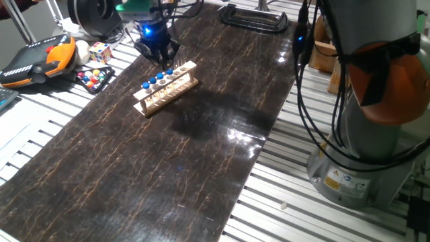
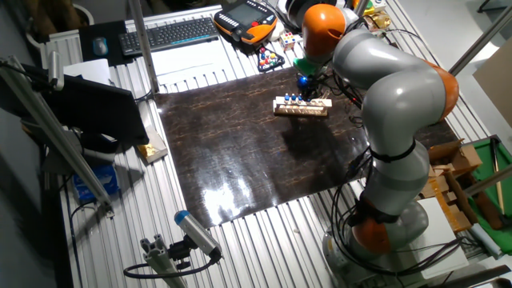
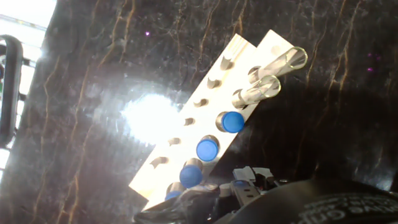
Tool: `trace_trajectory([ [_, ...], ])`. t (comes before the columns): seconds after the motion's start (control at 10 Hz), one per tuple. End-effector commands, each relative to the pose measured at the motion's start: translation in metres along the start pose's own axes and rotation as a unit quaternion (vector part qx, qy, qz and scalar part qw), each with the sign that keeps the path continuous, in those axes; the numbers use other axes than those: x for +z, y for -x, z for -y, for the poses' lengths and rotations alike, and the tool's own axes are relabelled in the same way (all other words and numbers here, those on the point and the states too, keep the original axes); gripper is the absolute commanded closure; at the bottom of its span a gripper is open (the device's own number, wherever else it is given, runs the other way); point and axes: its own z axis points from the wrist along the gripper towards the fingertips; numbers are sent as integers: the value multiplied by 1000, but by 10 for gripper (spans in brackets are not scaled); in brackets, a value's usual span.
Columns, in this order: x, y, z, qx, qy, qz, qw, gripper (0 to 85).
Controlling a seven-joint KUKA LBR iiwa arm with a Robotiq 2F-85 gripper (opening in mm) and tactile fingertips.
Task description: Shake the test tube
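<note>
The gripper hung just above the blue-topped test tube row in the wooden rack on the worktop, its finger spread impossible to tell.

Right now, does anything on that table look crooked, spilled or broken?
Nothing stands out. The wooden rack sits flat on the dark mat, its blue-topped test tubes and two uncapped tubes seated in their holes, with no spill visible. The gripper hovers above the rack.
</note>
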Motion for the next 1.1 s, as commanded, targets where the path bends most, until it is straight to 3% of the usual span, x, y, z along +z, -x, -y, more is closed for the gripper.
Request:
trace_trajectory([
  [0.0,0,0,0,9,6,-5,1000,840],
  [0.2,2,-2,-2,29,13,-19,999,693],
  [0.3,4,-1,-4,39,13,-20,999,517],
  [0.5,7,1,-7,66,14,-19,998,377],
  [0.8,16,8,-14,140,25,-12,990,363],
  [1.0,20,14,-15,184,22,-13,983,363],
])
